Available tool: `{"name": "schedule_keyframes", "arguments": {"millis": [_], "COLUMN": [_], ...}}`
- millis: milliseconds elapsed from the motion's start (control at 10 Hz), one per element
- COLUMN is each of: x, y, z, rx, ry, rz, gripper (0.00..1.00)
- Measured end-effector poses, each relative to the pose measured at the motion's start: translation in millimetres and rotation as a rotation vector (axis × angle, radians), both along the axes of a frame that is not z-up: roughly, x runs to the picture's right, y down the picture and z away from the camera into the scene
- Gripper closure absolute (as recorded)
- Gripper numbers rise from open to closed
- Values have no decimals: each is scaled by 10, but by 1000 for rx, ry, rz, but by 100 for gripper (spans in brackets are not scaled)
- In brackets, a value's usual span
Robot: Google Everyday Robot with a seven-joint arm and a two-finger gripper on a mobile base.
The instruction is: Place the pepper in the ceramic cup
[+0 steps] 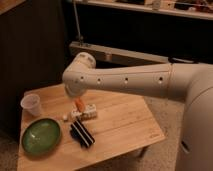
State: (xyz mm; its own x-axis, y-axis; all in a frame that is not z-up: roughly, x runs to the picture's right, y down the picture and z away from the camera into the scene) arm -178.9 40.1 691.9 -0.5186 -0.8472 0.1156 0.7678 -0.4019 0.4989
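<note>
At the front left of the light wooden counter (125,131), nearest the camera, sits a wide, shallow, round green bowl (41,136). Just to the right of the bowl lies a flat black packet with pale stripes (82,133), set at a slant close to the bowl's rim; whether the two touch cannot be told.

Behind the bowl and to its right, past the packet, a white cylindrical bottle (88,114) rests on the wood on its side. Between the bottle and the bowl's far rim lies a small pale piece (65,117), too small to identify.

Higher up, behind and to the right of the bowl, a small slender orange pepper (80,105) hangs under the end of the arm, its lower end just over the bottle. The hand (78,101) is there too, largely hidden behind the thick wrist, and it is pressed together, pinching the pepper by its upper part.

Straight behind the bowl, near the counter's far left edge, stands a small whitish translucent tapered cup (31,105), upright and wider at the rim. The pepper is well apart from the cup, off to its right.

The bulky white arm (130,82) crosses above the counter from the right, ending behind and above the bowl. Beyond the bowl and the counter's far edge runs a grey metal rail (117,54), with a dark cabinet (35,45) to the left.
</note>
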Motion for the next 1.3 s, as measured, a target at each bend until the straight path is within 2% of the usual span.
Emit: {"name": "schedule_keyframes", "arguments": {"millis": [200,400,700,800,1000,1100,1200,1300], "x": [-278,-573,-1106,-1266,-1490,-1519,-1504,-1441], "y": [118,178,242,186,-72,-250,-383,-611], "z": [0,19,19,11,-61,-105,-113,-109], "rx": [-8,-20,4,28,89,119,134,151], "ry": [-90,-140,-193,-203,-214,-210,-209,-208], "rz": [-29,-49,-92,-93,-72,-45,-20,17], "gripper": [100,100,100,100,100,100,100,100]}}
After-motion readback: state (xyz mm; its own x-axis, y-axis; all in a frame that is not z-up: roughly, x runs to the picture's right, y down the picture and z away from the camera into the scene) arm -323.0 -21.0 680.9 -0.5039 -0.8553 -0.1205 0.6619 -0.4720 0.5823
